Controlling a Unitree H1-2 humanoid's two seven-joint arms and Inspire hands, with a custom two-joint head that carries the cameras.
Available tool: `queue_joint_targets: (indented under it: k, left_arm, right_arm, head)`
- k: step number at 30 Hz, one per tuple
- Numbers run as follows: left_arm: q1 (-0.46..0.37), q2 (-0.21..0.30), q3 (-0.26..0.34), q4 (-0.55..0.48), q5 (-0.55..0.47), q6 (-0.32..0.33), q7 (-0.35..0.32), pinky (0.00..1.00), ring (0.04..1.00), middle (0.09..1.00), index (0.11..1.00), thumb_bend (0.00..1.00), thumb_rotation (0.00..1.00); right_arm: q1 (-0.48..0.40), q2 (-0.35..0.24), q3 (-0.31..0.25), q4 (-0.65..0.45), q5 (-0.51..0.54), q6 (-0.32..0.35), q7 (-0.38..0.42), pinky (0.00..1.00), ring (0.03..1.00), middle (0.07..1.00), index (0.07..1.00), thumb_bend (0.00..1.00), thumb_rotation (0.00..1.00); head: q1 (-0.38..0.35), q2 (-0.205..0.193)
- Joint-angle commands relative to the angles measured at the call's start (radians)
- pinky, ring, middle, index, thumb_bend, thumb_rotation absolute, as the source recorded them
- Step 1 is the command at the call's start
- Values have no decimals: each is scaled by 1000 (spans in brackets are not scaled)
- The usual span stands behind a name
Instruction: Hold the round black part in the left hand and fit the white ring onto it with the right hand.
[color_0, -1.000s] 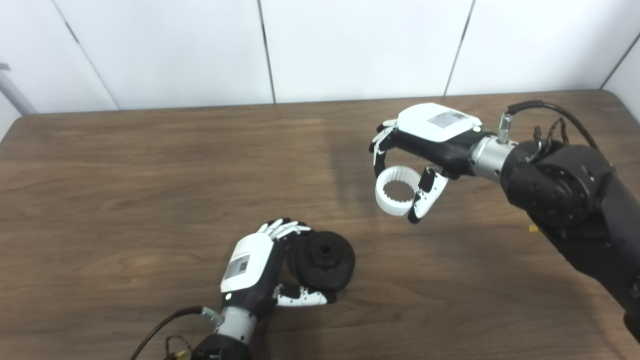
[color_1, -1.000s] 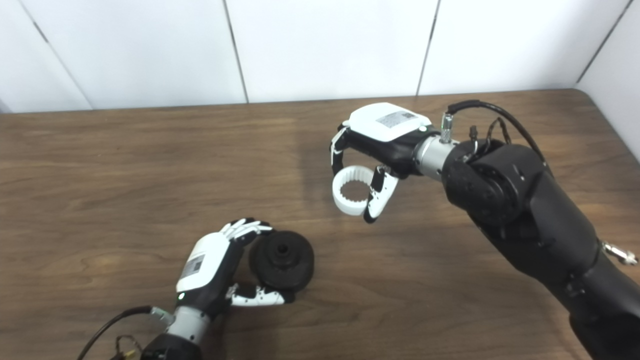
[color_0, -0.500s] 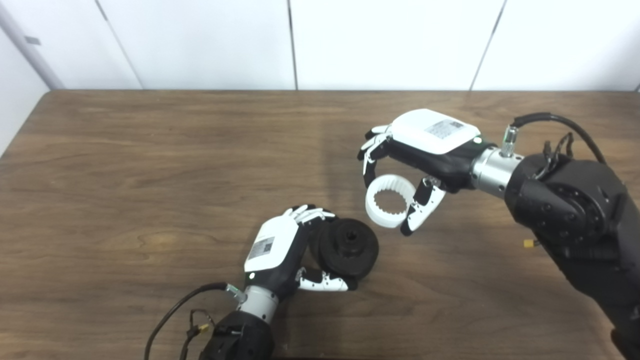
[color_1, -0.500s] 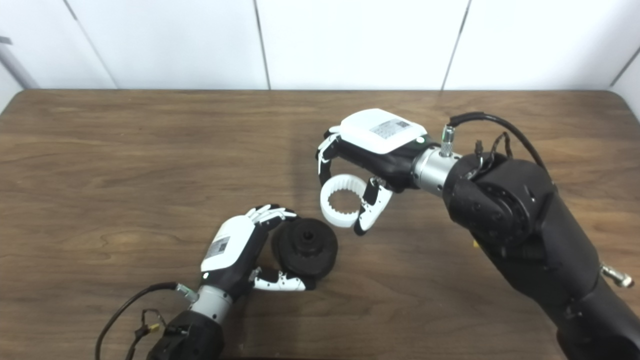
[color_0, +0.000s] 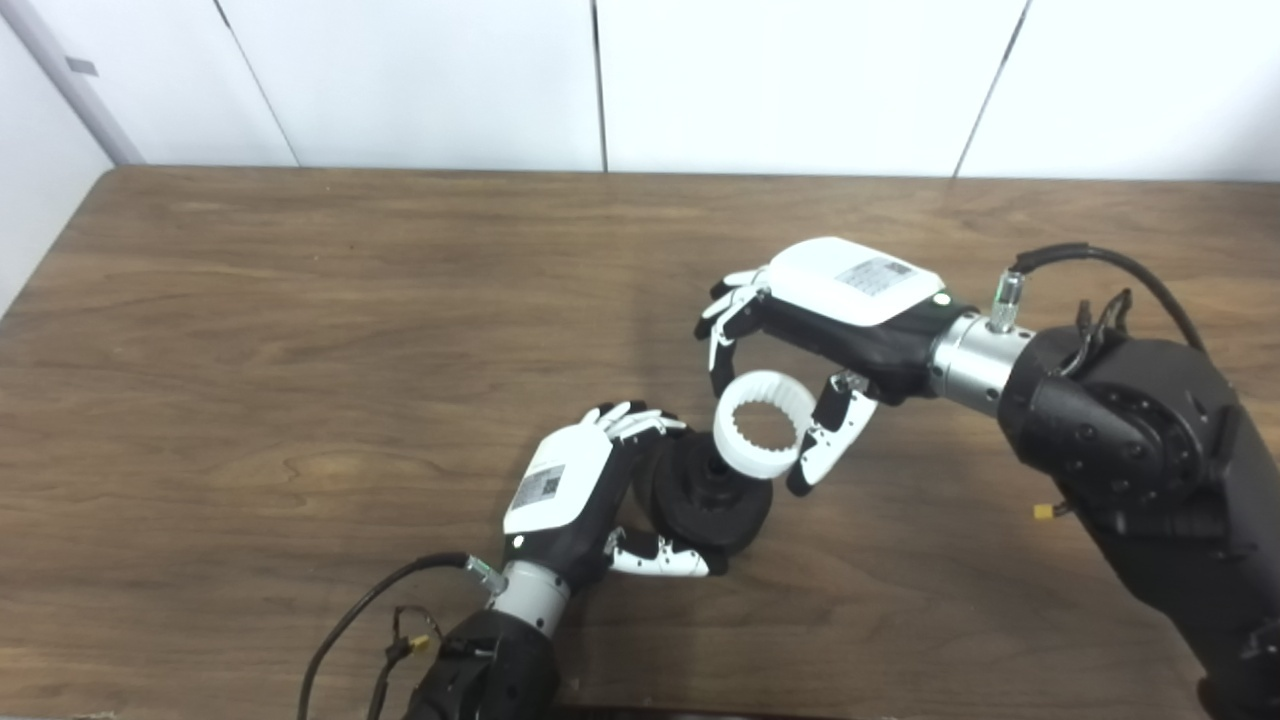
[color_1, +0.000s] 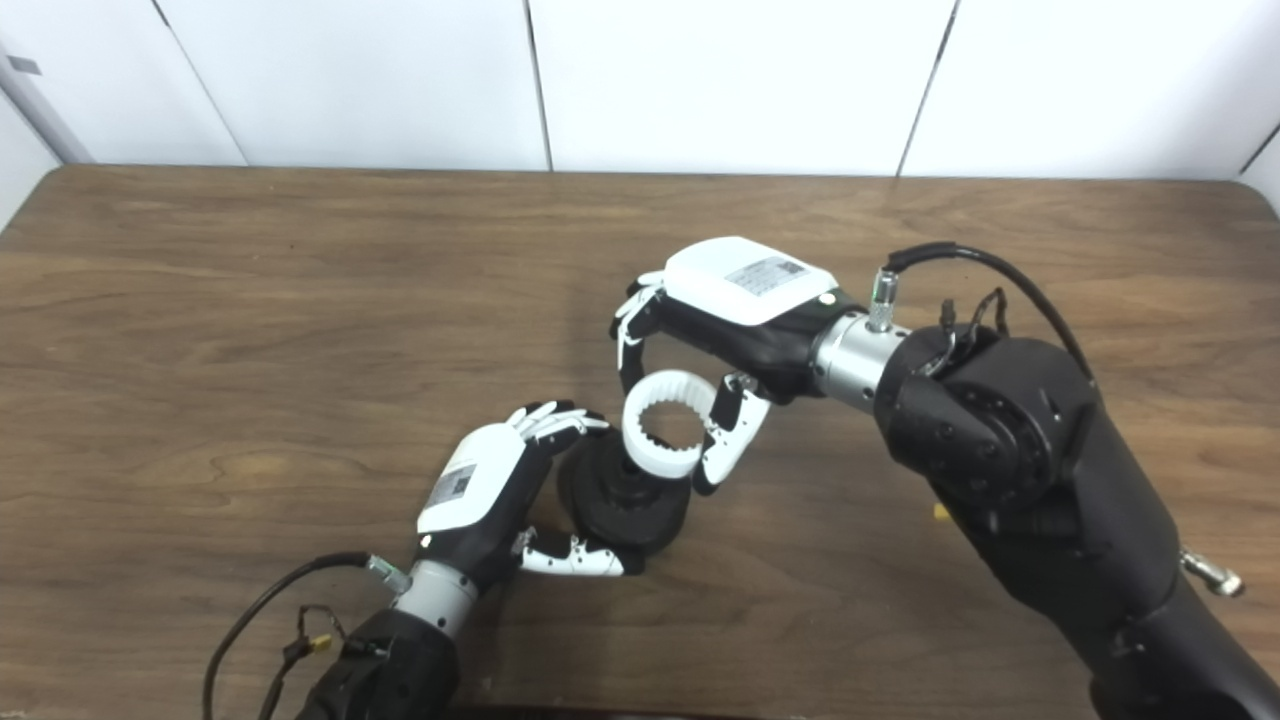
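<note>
While the brown wood-grain table (color_0: 300, 330) lies bare around them and white wall panels (color_0: 780, 80) stand behind, nothing blocks the two parts. The black part (color_0: 712, 492) is a round, matte disc with a raised hub; the white ring (color_0: 765, 436) is smooth outside, toothed inside (its lower edge overlaps the disc's top). The left hand (color_0: 575, 500) clasps the disc; the right hand (color_0: 800, 345) pinches the ring between fingers and thumb.
</note>
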Motion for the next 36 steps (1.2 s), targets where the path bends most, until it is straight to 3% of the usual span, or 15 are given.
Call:
queue_joint_targets:
  k: [1,22,36]
  left_arm:
    - [15,-13,-24,42,-31,19,-67,934,928,843,491,522,79]
    - [17,-12,-27,30,-18,28,-76,920,921,836,490,521,80]
    - [19,-15,-28,26,-16,31,-79,920,922,838,490,522,80]
  right_arm:
    - [-21,2,-9,-30,5,-24,-10,923,920,817,481,526,138]
    - [51,53,22,44,-55,-116,-47,924,913,814,482,526,136]
    - [46,75,20,56,-63,-124,-50,959,933,824,482,525,135]
  head:
    - [0,0]
    - [-8,5]
    - [-6,9]
